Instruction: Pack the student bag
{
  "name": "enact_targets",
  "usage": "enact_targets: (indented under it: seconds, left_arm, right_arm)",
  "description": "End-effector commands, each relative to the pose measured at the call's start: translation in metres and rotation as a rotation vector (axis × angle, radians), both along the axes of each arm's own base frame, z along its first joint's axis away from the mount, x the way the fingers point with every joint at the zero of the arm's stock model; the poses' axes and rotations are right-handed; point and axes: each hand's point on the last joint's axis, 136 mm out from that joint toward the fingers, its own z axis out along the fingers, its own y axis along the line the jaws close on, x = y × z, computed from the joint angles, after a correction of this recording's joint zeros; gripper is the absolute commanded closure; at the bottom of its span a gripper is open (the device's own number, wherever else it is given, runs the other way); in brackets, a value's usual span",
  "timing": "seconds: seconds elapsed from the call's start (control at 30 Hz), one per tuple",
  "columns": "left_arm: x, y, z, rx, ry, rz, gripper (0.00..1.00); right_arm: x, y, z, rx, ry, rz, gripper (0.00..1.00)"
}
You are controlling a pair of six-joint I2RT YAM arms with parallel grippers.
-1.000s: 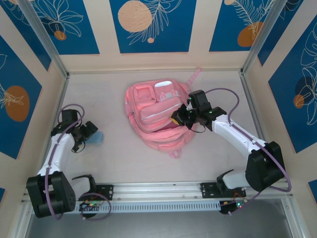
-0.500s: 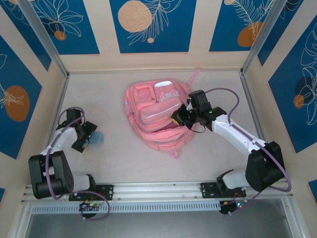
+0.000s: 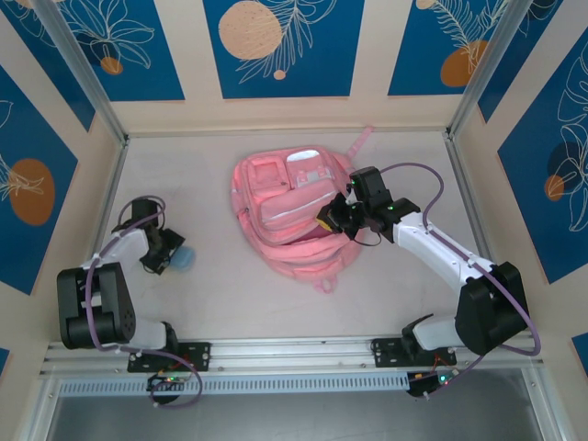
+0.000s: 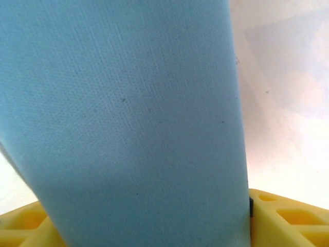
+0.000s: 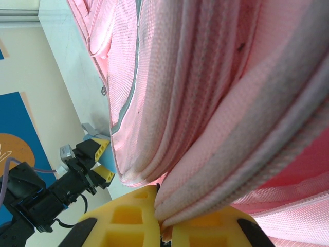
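The student bag lies flat in the middle of the tabletop, a little toward the back wall, one pink strap trailing off behind it to the right. The right hand sits at the bag's right edge, clenched on a fold of the pink fabric. In its own wrist view the yellow fingers pinch that fold tight, with the rest of the bag hanging above them.

Well apart from the bag, on the left side of the tabletop, the left hand is set around a pale blue object. Up close the blue object lies between the yellow fingers; I cannot tell whether they are pressing on it.
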Motion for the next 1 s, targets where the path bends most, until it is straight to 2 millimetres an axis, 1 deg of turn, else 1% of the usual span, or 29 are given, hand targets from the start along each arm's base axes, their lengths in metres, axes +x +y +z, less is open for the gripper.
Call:
enact_targets:
  seconds: [0.0,0.07,0.17,0.2,0.27,0.3,0.33,0.4,0.43,0.53,0.6,0.7,0.77,0.83,0.97]
  left_arm:
    - [0.005,-0.017,0.016,-0.018,-0.044,-0.116,0.35]
    - [0.008,-0.029,0.027,-0.031,-0.08,-0.169,0.35]
    - [0.014,-0.053,0.052,-0.075,-0.164,-0.249,0.35]
    - [0.015,-0.064,0.062,-0.096,-0.195,-0.279,0.35]
    - [0.017,-0.082,0.079,-0.138,-0.244,-0.315,0.35]
    - [0.018,-0.093,0.088,-0.164,-0.272,-0.333,0.35]
    - [0.02,-0.104,0.097,-0.193,-0.301,-0.344,0.35]
    - [0.024,-0.128,0.112,-0.263,-0.348,-0.369,0.35]
    - [0.027,-0.14,0.12,-0.297,-0.369,-0.374,0.35]
    - [0.035,-0.176,0.141,-0.374,-0.422,-0.406,0.35]
    - [0.038,-0.2,0.154,-0.412,-0.443,-0.434,0.34]
    - [0.043,-0.233,0.169,-0.475,-0.478,-0.459,0.33]
    - [0.044,-0.251,0.178,-0.497,-0.488,-0.481,0.33]
    - [0.044,-0.268,0.185,-0.508,-0.491,-0.503,0.32]
    - [0.043,-0.297,0.19,-0.589,-0.476,-0.537,0.32]
  right_arm:
    - [0.0,0.013,0.016,0.037,-0.045,0.059,1.0]
    - [-0.002,0.014,0.014,0.033,-0.043,0.063,1.0]
    - [-0.005,0.011,0.009,0.007,-0.036,0.065,1.0]
    - [-0.006,0.01,0.007,-0.003,-0.034,0.069,0.95]
    - [-0.011,0.006,0.003,-0.035,-0.027,0.074,0.68]
    - [-0.014,0.001,-0.001,-0.064,-0.019,0.068,0.56]
    - [-0.016,-0.003,-0.003,-0.086,-0.018,0.059,0.47]
    - [-0.02,-0.008,-0.004,-0.117,-0.024,0.049,0.36]
    - [-0.022,-0.01,-0.003,-0.138,-0.036,0.049,0.33]
    - [-0.027,-0.011,0.008,-0.197,-0.097,0.061,0.28]
    - [-0.031,-0.004,0.019,-0.209,-0.154,0.094,0.26]
    - [-0.037,0.014,0.036,-0.203,-0.237,0.158,0.26]
    - [-0.042,0.028,0.046,-0.188,-0.286,0.205,0.25]
    - [-0.047,0.047,0.057,-0.144,-0.344,0.265,0.25]
    - [-0.052,0.07,0.067,-0.072,-0.395,0.324,0.25]
